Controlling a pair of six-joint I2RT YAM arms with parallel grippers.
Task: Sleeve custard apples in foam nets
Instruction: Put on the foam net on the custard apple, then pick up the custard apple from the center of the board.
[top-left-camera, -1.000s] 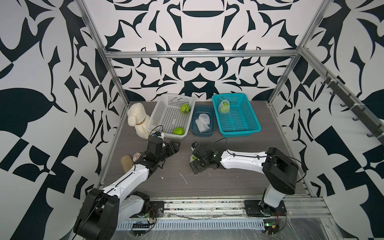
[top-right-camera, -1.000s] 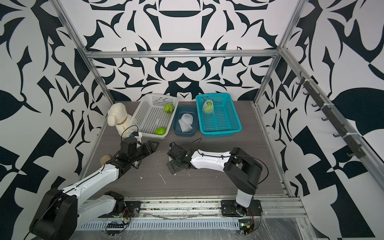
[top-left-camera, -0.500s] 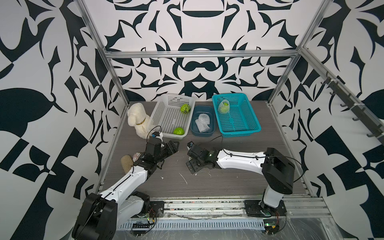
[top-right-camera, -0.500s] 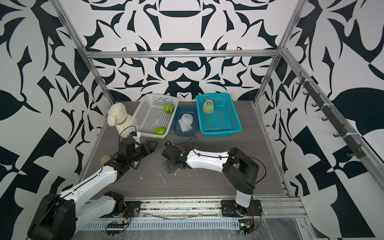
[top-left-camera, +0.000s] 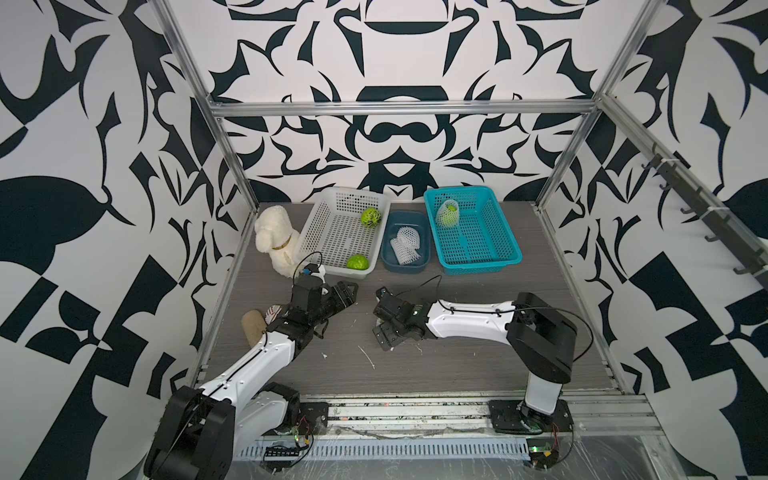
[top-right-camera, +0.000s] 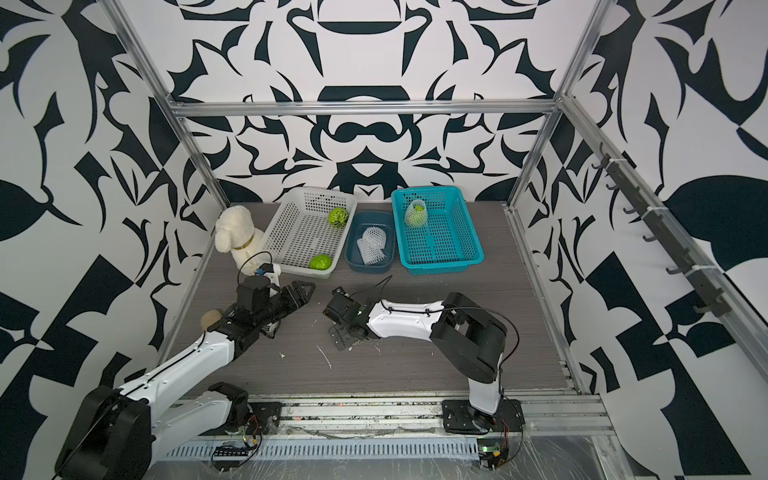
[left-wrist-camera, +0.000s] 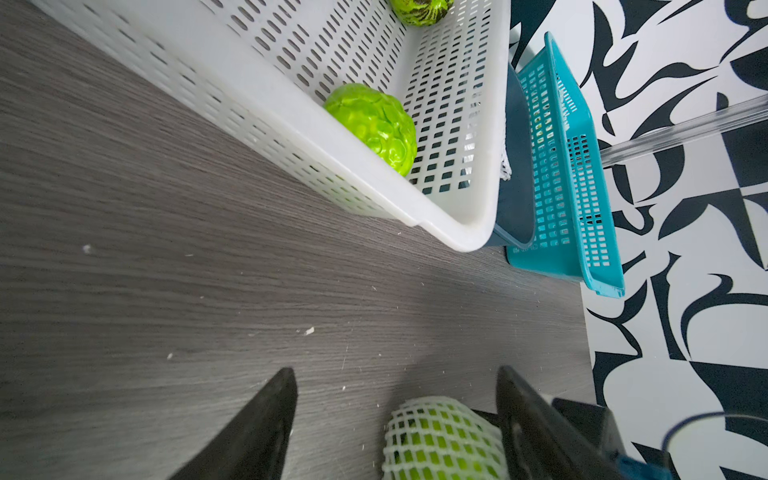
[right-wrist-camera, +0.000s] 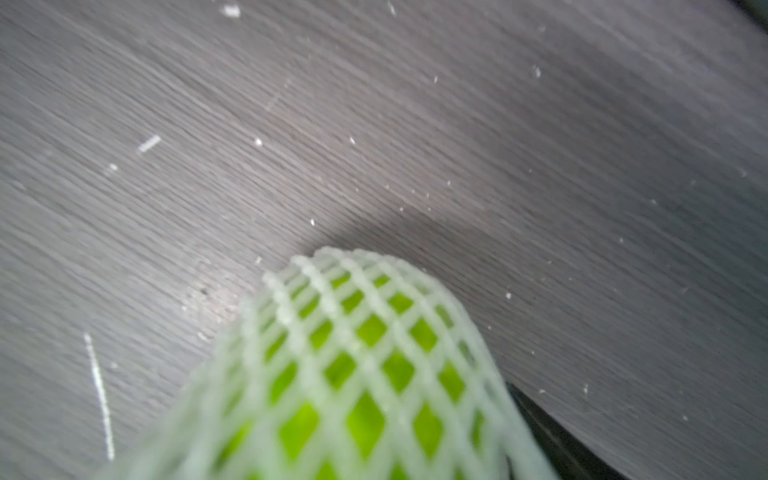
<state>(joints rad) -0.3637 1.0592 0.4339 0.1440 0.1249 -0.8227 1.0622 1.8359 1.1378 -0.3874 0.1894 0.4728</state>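
A custard apple in a foam net (right-wrist-camera: 353, 374) sits between the wide-apart jaws of my open right gripper (top-left-camera: 376, 316), against one dark finger (right-wrist-camera: 548, 428). Both top views hide it under that gripper. The same netted apple (left-wrist-camera: 440, 440) shows past my open left gripper (left-wrist-camera: 397, 374), which stands left of it (top-left-camera: 349, 293) and holds nothing. Two bare custard apples (top-left-camera: 370, 217) (top-left-camera: 358, 262) lie in the white basket (top-left-camera: 316, 224). Another sleeved custard apple (top-left-camera: 447, 212) stands in the teal basket (top-left-camera: 478, 266). Spare foam nets (top-left-camera: 405, 245) lie in the dark blue bin (top-left-camera: 405, 271).
A cream plush dog (top-left-camera: 276, 241) sits left of the white basket. A tan object (top-left-camera: 253, 328) lies by the left frame post. White foam scraps (top-left-camera: 368, 357) dot the grey table. The three containers line the back edge.
My right gripper has moved only slightly and is still open around the netted apple. The left arm has barely moved.
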